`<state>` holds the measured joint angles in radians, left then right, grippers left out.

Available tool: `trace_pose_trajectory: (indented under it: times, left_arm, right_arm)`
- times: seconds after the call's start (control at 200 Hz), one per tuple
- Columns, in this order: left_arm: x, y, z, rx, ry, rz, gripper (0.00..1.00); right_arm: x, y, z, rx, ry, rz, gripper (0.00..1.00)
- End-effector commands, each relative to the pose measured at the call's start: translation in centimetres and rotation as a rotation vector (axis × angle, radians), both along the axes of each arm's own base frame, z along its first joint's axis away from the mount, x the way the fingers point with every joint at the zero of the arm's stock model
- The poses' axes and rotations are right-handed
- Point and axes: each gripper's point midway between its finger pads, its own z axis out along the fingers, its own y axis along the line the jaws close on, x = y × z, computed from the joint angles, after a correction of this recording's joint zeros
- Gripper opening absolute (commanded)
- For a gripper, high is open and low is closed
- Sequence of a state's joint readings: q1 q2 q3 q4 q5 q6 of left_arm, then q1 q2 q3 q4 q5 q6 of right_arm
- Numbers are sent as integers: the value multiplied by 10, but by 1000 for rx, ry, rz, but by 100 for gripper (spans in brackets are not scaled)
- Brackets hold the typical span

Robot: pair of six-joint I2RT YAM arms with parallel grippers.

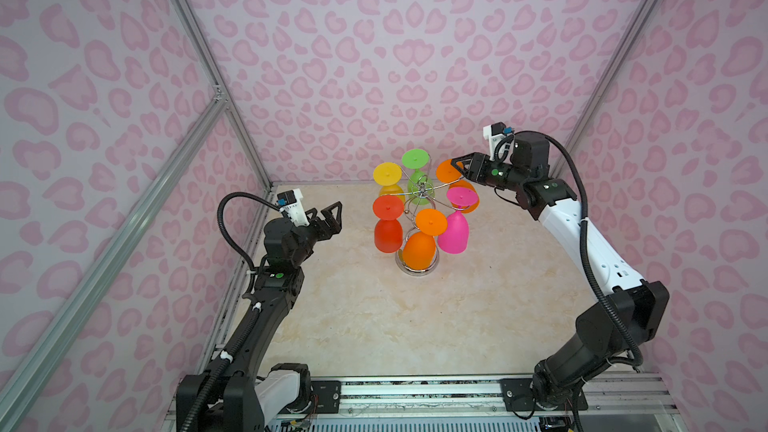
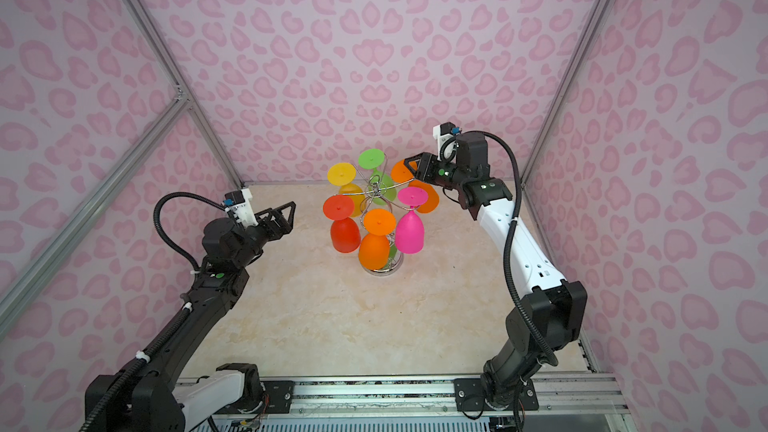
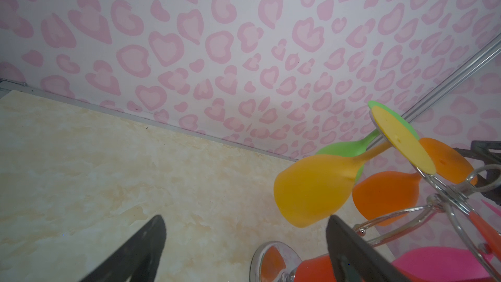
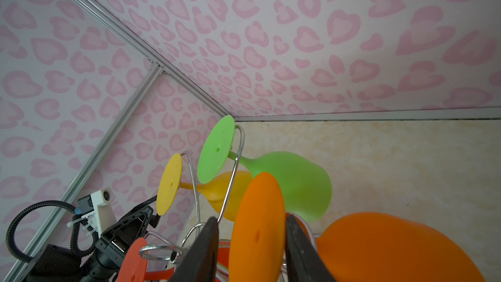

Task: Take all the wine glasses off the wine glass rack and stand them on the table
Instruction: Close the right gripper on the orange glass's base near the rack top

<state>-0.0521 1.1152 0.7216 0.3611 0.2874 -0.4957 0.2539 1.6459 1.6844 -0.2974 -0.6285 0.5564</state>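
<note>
Standing around the foot of the far orange wine glass [image 4: 257, 229], right gripper [image 4: 252, 219] is closing. Left gripper [image 1: 326, 211] open. Nothing is off the wine glass rack [image 1: 422, 191].

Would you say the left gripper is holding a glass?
No, the left gripper stands open and empty, apart from the wine glass rack.

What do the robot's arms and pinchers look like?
The left arm and right arm are black with white sections, each with a ribbed black cable and a green dot. The left gripper and right gripper have black triangular fingers, with white camera mounts behind.
</note>
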Motion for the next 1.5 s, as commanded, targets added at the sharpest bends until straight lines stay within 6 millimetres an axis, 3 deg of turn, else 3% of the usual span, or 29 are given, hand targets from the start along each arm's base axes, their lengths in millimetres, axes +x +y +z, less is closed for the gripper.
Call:
trace_pose_trajectory:
  times: [0.0, 0.355, 0.755, 1.145, 1.495]
  left_arm:
    - [1, 0, 5, -3, -20, -2, 94]
    - [2, -1, 3, -5, -14, -5, 94]
    - [3, -2, 0, -3, -8, -9, 94]
    - [3, -4, -1, -3, -3, -16, 94]
    - [3, -4, -5, -1, 4, -16, 94]
  right_arm:
    - [-1, 2, -9, -30, 21, 17, 38]
    - [2, -1, -18, -56, 55, -5, 22]
    - [5, 1, -7, 39, 73, 21, 1]
    - [10, -8, 8, 222, 77, 56, 0]
    - [3, -20, 16, 272, 59, 54, 0]
